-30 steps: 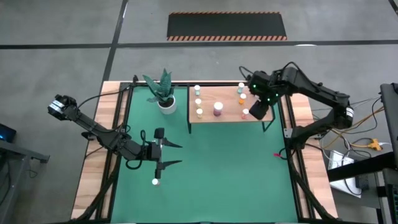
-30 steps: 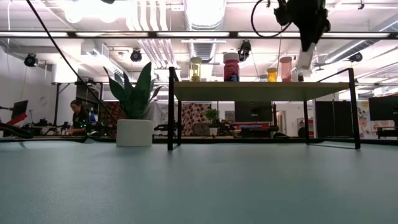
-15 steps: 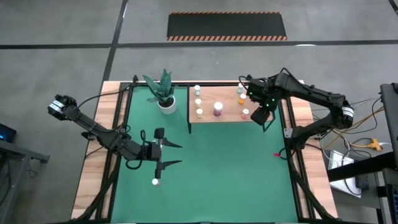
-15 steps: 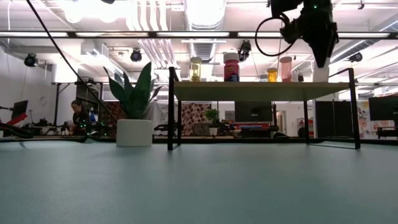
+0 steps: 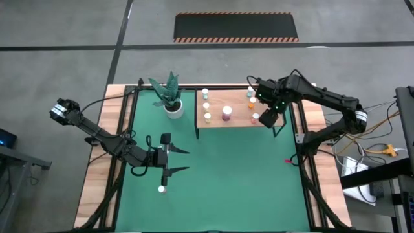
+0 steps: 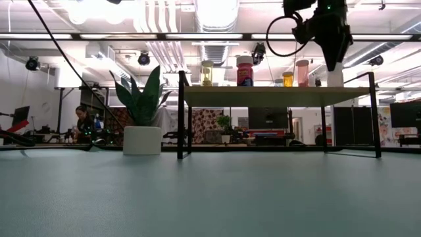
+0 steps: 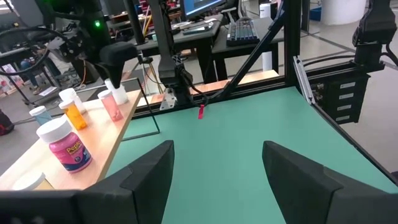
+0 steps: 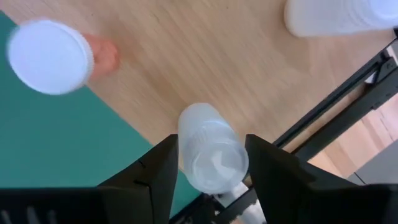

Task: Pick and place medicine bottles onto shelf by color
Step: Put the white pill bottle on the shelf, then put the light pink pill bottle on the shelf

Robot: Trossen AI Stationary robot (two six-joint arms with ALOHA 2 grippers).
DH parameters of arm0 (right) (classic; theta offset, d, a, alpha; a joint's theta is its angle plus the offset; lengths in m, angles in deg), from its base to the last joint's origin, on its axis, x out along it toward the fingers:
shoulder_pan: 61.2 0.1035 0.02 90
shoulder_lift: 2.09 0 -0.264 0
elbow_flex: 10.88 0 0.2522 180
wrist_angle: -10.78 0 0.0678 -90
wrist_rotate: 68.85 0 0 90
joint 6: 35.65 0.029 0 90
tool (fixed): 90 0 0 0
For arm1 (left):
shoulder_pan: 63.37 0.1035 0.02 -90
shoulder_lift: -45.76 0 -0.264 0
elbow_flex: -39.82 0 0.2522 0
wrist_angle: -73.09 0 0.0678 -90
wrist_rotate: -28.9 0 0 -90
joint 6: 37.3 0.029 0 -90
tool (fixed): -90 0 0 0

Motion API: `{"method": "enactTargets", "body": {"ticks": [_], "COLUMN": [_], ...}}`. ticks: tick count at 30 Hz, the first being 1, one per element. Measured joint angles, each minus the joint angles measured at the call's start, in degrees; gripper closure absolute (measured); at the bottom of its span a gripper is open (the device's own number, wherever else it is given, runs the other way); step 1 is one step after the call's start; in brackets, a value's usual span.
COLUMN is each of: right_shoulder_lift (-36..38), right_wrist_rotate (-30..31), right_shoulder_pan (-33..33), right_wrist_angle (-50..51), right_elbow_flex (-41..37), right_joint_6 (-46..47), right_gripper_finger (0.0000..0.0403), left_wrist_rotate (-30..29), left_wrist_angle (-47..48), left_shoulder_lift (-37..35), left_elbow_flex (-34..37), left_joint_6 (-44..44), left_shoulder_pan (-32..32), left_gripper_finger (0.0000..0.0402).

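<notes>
right tool (image 5: pixel 266 120) above shelf's (image 5: pixel 236 120) near right corner, fingers parted beside whitish bottle (image 8: pixel 211 149), apparently let go to stand there with its colour | bottle between fingers, contact unclear | left tool (image 5: pixel 176 160) wide, empty over counter (image 5: pixel 226 188), waiting near stray bottle (image 5: pixel 162 189)

On my shelf (image 5: pixel 236 122), a light-brown board on black legs, the medicine bottles stand upright. Three white-capped ones line its plant-side end (image 5: pixel 206 106); a larger magenta bottle (image 5: pixel 227 113) sits mid-board; teal, orange and pink ones (image 5: pixel 251 102) cluster near the other end. A whitish bottle (image 8: pixel 210 149) stands at that corner. One white-capped bottle (image 5: pixel 162 189) stands alone on the mat.
</notes>
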Motion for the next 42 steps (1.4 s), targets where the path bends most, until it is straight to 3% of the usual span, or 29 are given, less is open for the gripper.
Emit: {"method": "enactTargets", "body": {"ticks": [15, 19, 24, 28, 31, 34, 37, 42], "right_shoulder_lift": [0.13, 3.04, 8.59, 11.64, 12.74, 12.77, 12.74, 12.5], "right_wrist_rotate": [0.16, 0.21, 1.99, 8.77, 13.49, 16.15, 17.69, 18.05], "right_shoulder_pan": [0.48, 3.97, 14.2, 23.83, 29.95, 34.13, 36.51, 37.42], "right_wrist_angle": [-3.4, -9.03, -23.21, -30.05, -33.59, -35.32, -36.74, -36.8], "right_elbow_flex": [6.44, 7.42, 3.56, 0.07, -2.07, -3.26, -4.38, -5.68], "right_joint_6": [0.02, -0.03, -0.83, -2.61, -3.41, -4.16, -4.21, -3.53], "right_gripper_finger": [0.0226, 0.0231, 0.0243, 0.0253, 0.0259, 0.0265, 0.0266, 0.0264], "left_wrist_rotate": [0.0, 0.37, 1.55, 4.1, 6.64, 14.64, 23.77, 29.6], "left_wrist_angle": [-0.48, -0.67, 0.85, 12.74, 31.01, 49.66, 63.44, 65.22], "left_shoulder_lift": [0.0, 1.07, 5.03, 8.97, 12.94, 18.38, 23.76, 28.38], "left_elbow_flex": [0.0, 0.0, -1.48, -6.89, -13.0, -18.74, -21.93, -22.49], "left_joint_6": [-0.65, -7.04, -19.48, -33.7, -47.51, -59.15, -64.64, -64.78], "left_shoulder_pan": [0.0, -0.49, -3.22, -5.6, -7.04, -7.92, -9.31, -10.67], "left_gripper_finger": [0.0173, 0.0173, 0.0173, 0.0173, 0.0177, 0.0185, 0.0193, 0.0198]}}
